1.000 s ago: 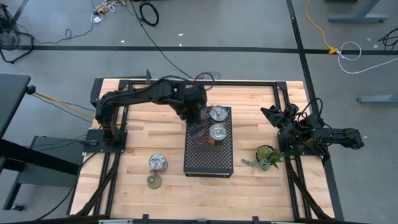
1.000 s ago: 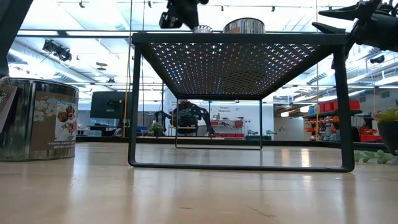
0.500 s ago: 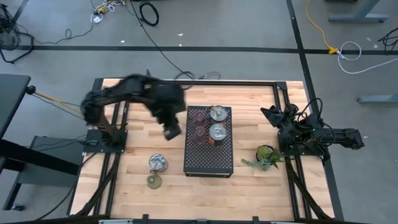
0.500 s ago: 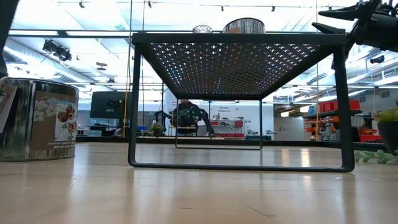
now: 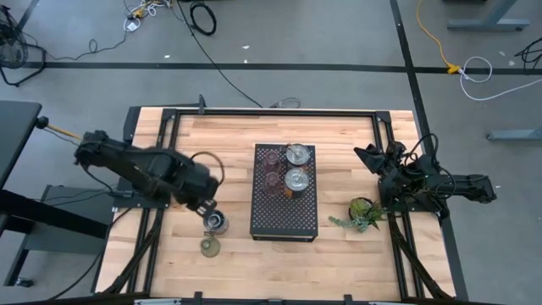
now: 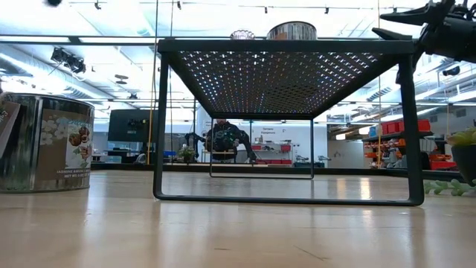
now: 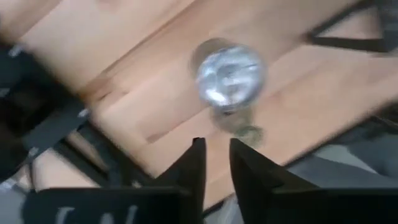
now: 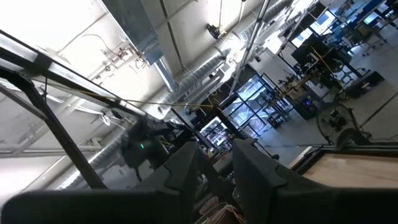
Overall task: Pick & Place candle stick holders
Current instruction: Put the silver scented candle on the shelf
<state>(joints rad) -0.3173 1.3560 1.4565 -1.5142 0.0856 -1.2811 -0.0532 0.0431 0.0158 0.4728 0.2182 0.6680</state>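
My left claw (image 5: pixel 206 206), fingers a narrow gap apart and empty, hangs beside the silvery cup (image 5: pixel 217 223) on the table (image 5: pixel 339 254); my right claw (image 5: pixel 366 155), nearly clenched, waits at the table's edge.

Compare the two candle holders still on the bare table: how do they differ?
The silvery holder is wider and shiny; the olive-green holder is smaller and duller. The silvery one lies farther from the table's front edge, right by the left gripper; the green one sits just in front of it. Both are round and off the black rack.
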